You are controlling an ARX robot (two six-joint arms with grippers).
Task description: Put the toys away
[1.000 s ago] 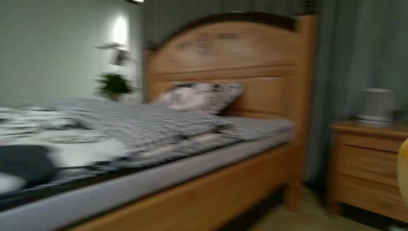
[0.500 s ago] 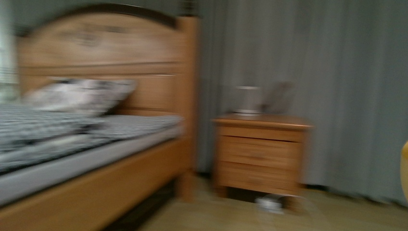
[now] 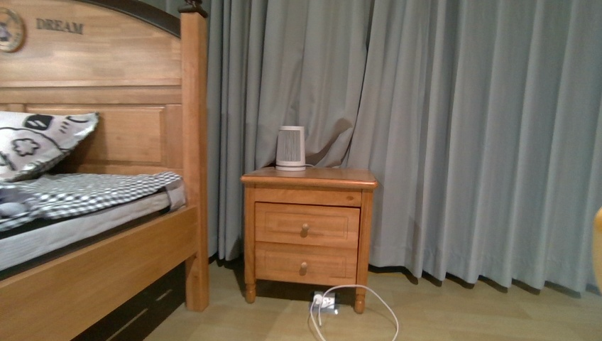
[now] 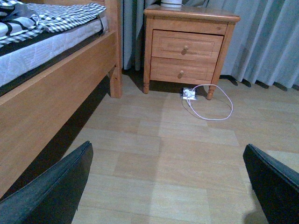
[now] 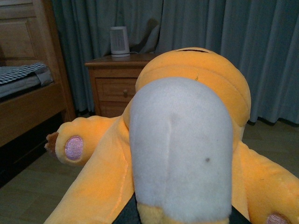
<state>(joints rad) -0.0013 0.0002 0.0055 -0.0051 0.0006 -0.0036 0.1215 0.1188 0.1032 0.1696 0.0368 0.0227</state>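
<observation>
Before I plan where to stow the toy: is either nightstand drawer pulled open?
No, the nightstand has its upper drawer and lower drawer flush with its front.

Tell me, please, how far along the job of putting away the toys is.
Done: the plush toy is picked up, seemingly gripped by the right hand. In hand: carrying it, facing the nightstand beside the bed. Left: stowing it; both drawers look closed, and the left hand is open and empty.
</observation>
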